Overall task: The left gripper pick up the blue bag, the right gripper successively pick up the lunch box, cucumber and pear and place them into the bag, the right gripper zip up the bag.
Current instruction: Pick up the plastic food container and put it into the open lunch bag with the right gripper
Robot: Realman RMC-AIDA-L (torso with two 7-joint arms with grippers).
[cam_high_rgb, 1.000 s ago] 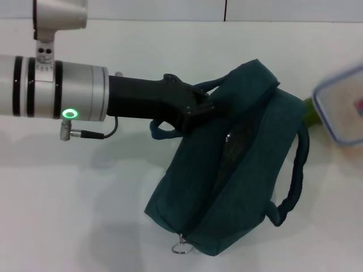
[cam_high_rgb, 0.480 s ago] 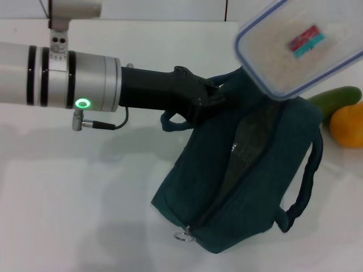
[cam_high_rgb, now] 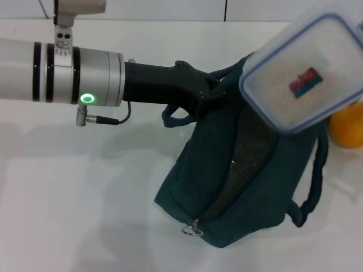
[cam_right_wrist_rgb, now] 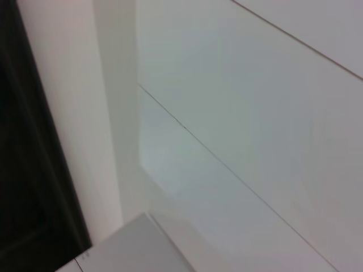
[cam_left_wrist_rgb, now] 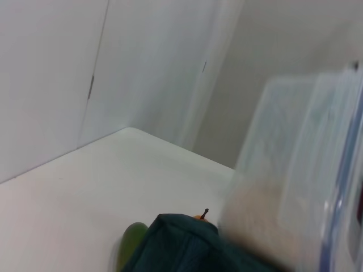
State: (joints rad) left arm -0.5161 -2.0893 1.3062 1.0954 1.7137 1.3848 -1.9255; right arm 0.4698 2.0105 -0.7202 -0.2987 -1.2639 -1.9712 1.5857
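From the left the white arm reaches across the table (cam_high_rgb: 68,198), its wrist showing a green light, and the left gripper (cam_high_rgb: 211,93) is clenched on the far top edge of the blue bag (cam_high_rgb: 255,192), beside one of its loop handles. The bag stands propped on the table, its zipper open along the top, and the metal ring pull (cam_high_rgb: 191,230) hangs at its near end. Above the bag's far right corner the lunch box (cam_high_rgb: 306,73) hangs in the air, tilted, lid with its blue rim toward us. The right gripper holds the lunch box. Just right of the bag, the pear (cam_high_rgb: 347,126) rests on the table.
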